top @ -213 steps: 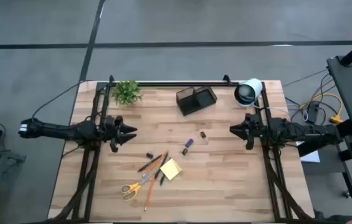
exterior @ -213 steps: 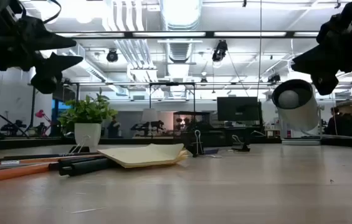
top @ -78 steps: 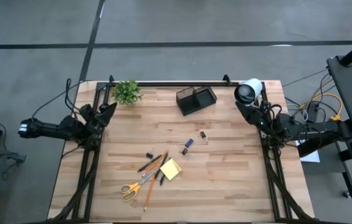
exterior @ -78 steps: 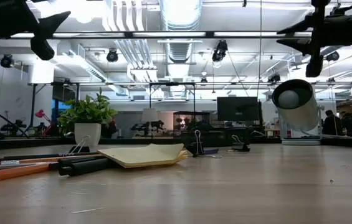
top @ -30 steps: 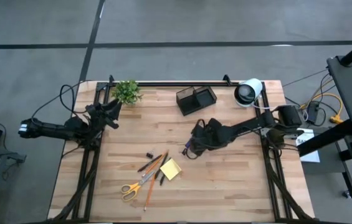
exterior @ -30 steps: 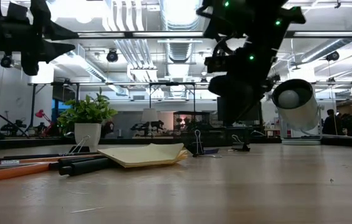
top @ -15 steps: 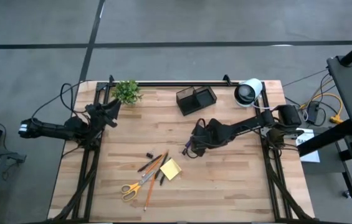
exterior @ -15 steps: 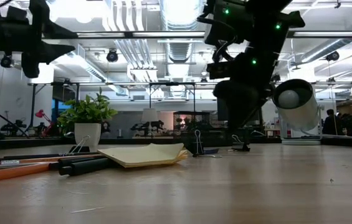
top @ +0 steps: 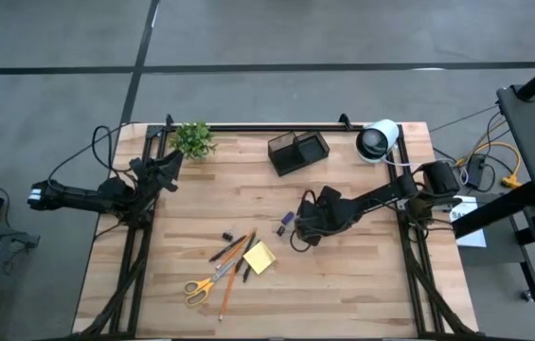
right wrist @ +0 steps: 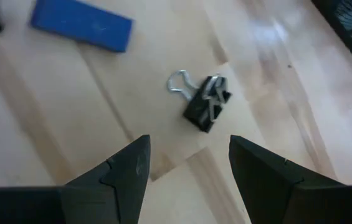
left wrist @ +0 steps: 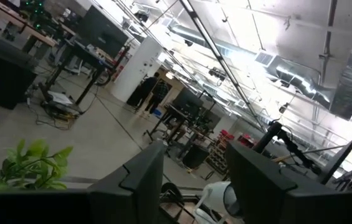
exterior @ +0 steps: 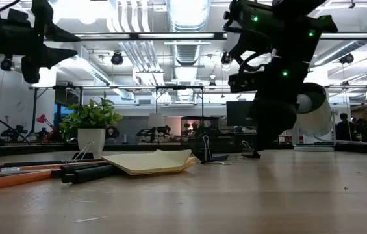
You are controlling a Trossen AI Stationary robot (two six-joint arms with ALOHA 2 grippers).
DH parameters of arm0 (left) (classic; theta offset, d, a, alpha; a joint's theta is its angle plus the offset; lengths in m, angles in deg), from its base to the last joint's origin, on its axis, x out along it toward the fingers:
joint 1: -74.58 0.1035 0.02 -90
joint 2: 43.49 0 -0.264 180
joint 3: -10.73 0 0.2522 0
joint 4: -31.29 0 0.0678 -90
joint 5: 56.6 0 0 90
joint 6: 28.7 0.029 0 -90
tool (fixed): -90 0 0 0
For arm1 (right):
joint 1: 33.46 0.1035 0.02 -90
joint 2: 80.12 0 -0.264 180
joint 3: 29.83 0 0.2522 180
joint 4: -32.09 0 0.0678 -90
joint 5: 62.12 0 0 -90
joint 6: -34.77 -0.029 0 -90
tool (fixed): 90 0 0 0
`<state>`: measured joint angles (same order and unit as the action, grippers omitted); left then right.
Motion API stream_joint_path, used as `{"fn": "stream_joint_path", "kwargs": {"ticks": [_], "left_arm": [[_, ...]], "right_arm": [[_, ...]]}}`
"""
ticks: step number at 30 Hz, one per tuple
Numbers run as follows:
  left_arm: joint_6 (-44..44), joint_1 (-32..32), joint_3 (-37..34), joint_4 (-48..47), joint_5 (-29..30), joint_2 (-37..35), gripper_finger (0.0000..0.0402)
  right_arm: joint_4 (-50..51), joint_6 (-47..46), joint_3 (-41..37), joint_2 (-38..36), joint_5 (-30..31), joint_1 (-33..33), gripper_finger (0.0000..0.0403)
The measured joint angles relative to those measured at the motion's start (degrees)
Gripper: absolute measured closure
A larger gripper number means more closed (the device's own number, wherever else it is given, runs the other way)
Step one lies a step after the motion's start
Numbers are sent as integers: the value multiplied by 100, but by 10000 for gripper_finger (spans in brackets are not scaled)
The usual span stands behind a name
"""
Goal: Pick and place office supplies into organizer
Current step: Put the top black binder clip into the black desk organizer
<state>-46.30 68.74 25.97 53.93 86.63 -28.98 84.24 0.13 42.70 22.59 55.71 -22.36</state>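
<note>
R gripper: mine, jaws apart, nothing between them, held over table centre, pointing down. Directly ahead of the fingers: small black binder clip lying flat on the wood, wire loop end toward the blue bit, black body away from it. Blue bit lies flat, just beyond the clip.

In the high view the R gripper sits right of the blue bit; clip hidden under the arm there.

Organizer: far side of table, centre, long axis running left-right, slightly skewed. Well apart from gripper.

Remaining supplies, near-left of centre: yellow sticky pad; scissors, long axis diagonal, handles near-left; pencils and pens also diagonal.

L gripper: open, empty, raised at far-left edge beside the plant.
</note>
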Motion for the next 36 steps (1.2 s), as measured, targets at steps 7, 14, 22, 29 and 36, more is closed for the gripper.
{"fn": "stream_joint_path", "kwargs": {"ticks": [7,14,22,29,36], "left_arm": [[-5,0,0,-239,2,-2,243],[-6,0,84,104,4,-46,243],[-4,12,81,43,2,-39,243],[-4,13,76,48,4,-42,243],[-1,15,74,482,6,-44,243]], "right_arm": [[-25,-175,106,-8,-245,-49,197],[-25,-1191,225,-11,-755,-366,197],[-333,-1193,285,-11,-1259,-664,200],[-217,-1206,450,-11,-1250,-1059,215],[287,-960,776,-11,-1389,-1493,216]]}}
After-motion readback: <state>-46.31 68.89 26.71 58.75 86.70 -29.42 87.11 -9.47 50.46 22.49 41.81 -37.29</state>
